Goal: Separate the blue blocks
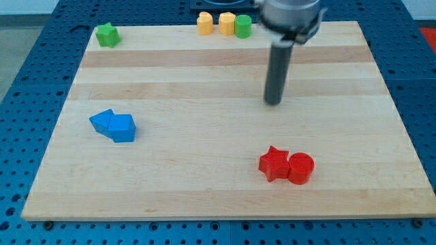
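Two blue blocks lie touching at the view's left on the wooden board (204,190): a blue angular block (103,121) and a blue triangular block (123,127) on its left. My tip (273,102) rests on the board right of centre, well to the right of both blue blocks and slightly nearer the view's top. It touches no block.
A red star (274,163) touches a red cylinder (300,168) at the lower right. A green star (107,35) sits at the top left corner. Two yellow blocks (204,23) (226,22) and a green cylinder (242,26) line the top edge.
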Robot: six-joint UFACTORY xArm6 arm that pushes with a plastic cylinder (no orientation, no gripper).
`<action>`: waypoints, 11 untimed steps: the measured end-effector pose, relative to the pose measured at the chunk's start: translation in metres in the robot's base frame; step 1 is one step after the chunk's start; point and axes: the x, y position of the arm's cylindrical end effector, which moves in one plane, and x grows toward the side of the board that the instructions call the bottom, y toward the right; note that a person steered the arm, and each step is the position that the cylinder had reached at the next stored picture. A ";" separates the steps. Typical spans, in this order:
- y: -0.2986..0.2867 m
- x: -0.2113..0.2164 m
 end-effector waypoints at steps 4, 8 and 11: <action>-0.292 0.079; -0.276 -0.056; -0.284 -0.024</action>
